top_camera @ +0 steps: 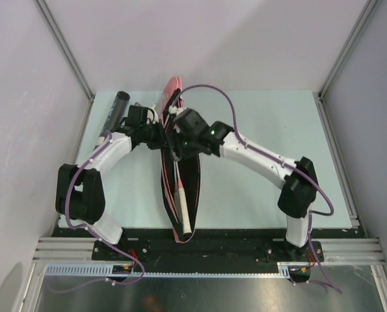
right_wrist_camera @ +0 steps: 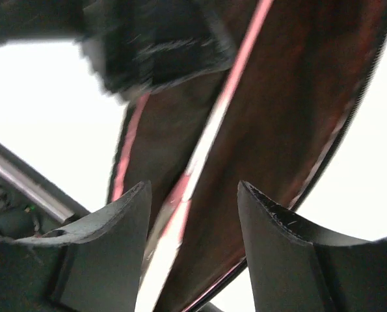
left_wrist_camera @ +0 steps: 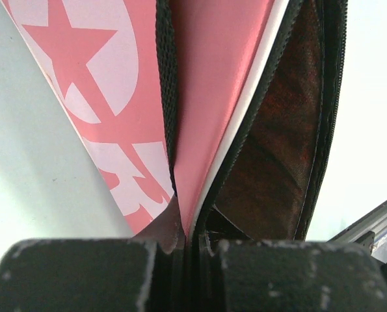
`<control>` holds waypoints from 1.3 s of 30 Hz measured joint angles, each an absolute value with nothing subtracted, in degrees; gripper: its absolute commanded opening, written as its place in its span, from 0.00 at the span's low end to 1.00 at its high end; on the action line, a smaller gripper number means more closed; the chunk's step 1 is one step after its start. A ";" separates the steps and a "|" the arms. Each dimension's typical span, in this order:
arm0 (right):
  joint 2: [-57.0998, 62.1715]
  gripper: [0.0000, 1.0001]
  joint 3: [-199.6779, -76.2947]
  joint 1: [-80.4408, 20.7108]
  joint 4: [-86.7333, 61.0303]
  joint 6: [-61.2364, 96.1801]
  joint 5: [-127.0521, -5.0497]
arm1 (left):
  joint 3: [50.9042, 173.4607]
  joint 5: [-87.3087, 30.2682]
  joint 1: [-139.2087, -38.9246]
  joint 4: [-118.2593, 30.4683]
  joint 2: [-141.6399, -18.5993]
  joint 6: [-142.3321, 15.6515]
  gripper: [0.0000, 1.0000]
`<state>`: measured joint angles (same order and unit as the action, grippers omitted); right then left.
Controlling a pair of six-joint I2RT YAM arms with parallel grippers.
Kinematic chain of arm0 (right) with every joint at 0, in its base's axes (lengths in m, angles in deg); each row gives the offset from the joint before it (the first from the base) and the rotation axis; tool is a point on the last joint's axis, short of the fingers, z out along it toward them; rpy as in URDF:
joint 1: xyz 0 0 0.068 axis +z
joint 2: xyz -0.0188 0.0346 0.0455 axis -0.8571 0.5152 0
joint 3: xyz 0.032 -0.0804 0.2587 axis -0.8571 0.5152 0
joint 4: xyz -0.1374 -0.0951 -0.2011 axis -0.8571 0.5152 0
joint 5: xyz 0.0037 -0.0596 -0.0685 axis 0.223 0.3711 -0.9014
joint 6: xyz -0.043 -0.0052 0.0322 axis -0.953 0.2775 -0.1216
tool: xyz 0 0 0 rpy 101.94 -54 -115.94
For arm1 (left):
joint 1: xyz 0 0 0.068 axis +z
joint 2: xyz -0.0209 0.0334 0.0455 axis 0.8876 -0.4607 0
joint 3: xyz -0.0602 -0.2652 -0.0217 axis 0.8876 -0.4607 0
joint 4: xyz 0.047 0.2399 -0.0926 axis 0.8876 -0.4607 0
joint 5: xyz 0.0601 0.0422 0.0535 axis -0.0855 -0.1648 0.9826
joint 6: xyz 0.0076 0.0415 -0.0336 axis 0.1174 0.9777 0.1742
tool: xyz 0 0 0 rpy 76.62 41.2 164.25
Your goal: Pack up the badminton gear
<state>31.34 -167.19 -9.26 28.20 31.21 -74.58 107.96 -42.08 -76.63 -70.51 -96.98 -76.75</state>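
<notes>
On the pale green table point(top_camera: 265, 162), the pink SPORT racket bag point(top_camera: 194, 185) lies lengthwise at centre and gapes open, a white racket handle point(top_camera: 183, 211) lying inside its near end (the black tube point(top_camera: 114, 109) lies well apart, by the far left edge). My left claw point(left_wrist_camera: 190, 244) is pressed together on the bag's pink flap edge. My right claw point(right_wrist_camera: 193, 247) hangs spread over the dark lining.
</notes>
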 measured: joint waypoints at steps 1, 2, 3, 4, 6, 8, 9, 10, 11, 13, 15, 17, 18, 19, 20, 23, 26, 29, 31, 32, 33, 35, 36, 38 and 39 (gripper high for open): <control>30.07 0.59 -166.56 -7.18 28.25 31.96 -75.98 | 107.91 -42.24 -76.48 -70.47 -96.96 -76.75 0.00; 28.22 0.56 -165.09 -4.95 28.11 33.07 -77.33 | 107.80 -42.52 -76.33 -70.32 -96.96 -76.75 0.00; 26.88 0.54 -163.98 -3.42 28.31 33.68 -78.18 | 107.58 -42.83 -76.24 -70.07 -96.92 -76.75 0.00; 25.20 0.50 -162.38 -1.56 28.16 34.51 -79.82 | 107.43 -43.04 -75.89 -69.92 -96.85 -76.75 0.00; 22.01 0.41 -158.03 0.95 27.00 35.69 -82.16 | 107.10 -43.46 -75.47 -69.68 -96.65 -76.75 0.00; 20.06 0.42 -153.75 1.63 25.21 36.57 -81.37 | 106.88 -43.92 -75.01 -69.64 -96.50 -76.82 0.00; 19.56 0.43 -151.54 1.37 23.92 37.16 -80.46 | 106.80 -44.18 -74.80 -69.59 -96.44 -76.84 0.00; 19.56 0.45 -149.99 0.89 23.22 37.53 -79.98 | 106.69 -44.44 -74.62 -69.57 -96.41 -76.91 0.00; 20.22 0.49 -148.41 0.21 22.58 37.79 -79.49 | 106.56 -44.57 -74.49 -69.44 -96.33 -76.99 0.00; 21.77 0.52 -147.32 -0.62 21.99 37.97 -78.95 | 106.29 -44.62 -74.38 -69.24 -96.09 -77.06 0.00; 23.82 0.54 -146.80 -1.19 20.92 37.92 -78.29 | 106.25 -44.57 -74.34 -69.20 -96.00 -77.10 0.00; 25.09 0.54 -146.69 -1.23 20.05 37.88 -77.35 | 106.10 -44.57 -74.32 -69.09 -95.98 -77.15 0.00; 25.77 0.55 -146.69 -1.21 19.33 37.86 -76.70 | 106.05 -44.57 -74.27 -69.05 -95.96 -77.17 0.00; 26.31 0.56 -146.69 -1.21 18.54 37.84 -76.06 | 106.01 -44.53 -74.27 -69.03 -95.89 -77.15 0.01; 26.86 0.56 -146.69 -1.15 17.64 37.84 -75.25 | 106.01 -44.49 -74.27 -69.03 -95.87 -77.15 0.00; 27.95 0.58 -146.64 -0.80 15.70 37.84 -73.77 | 105.94 -44.40 -74.25 -69.00 -95.78 -77.13 0.00; 28.22 0.47 -145.97 -0.43 13.80 37.86 -72.74 | 105.73 -44.40 -74.16 -68.81 -95.71 -77.13 0.00; 28.83 0.18 -145.64 -0.12 12.20 37.92 -71.69 | 105.68 -44.33 -74.12 -68.79 -95.67 -77.13 0.00; 29.70 0.12 -145.62 0.16 11.39 38.89 -72.19 | 105.62 -44.31 -74.07 -68.79 -95.65 -77.13 0.00; 30.03 0.08 -145.55 0.21 11.46 39.50 -72.96 | 105.62 -44.25 -74.05 -68.76 -95.65 -77.10 0.00; 30.29 0.06 -145.11 0.16 11.31 40.35 -74.01 | 105.60 -44.01 -73.97 -68.70 -95.65 -77.13 0.00; 30.42 0.02 -144.50 0.14 11.00 40.96 -76.15 | 105.46 -43.24 -73.75 -68.68 -95.65 -77.13 0.00; 30.42 0.02 -144.39 0.30 10.67 41.33 -77.46 | 105.38 -43.07 -73.68 -68.57 -95.65 -77.13 0.00; 30.42 0.09 -144.39 0.82 9.86 41.97 -79.65 | 105.38 -42.89 -73.46 -68.17 -95.63 -77.13 0.00; 30.42 0.15 -144.39 1.19 9.47 42.38 -80.85 | 105.35 -42.85 -73.40 -68.11 -95.56 -77.13 0.00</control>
<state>30.42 -144.39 1.19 9.47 42.38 -80.85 105.35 -42.85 -73.40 -68.11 -95.56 -77.13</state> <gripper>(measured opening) 0.103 0.059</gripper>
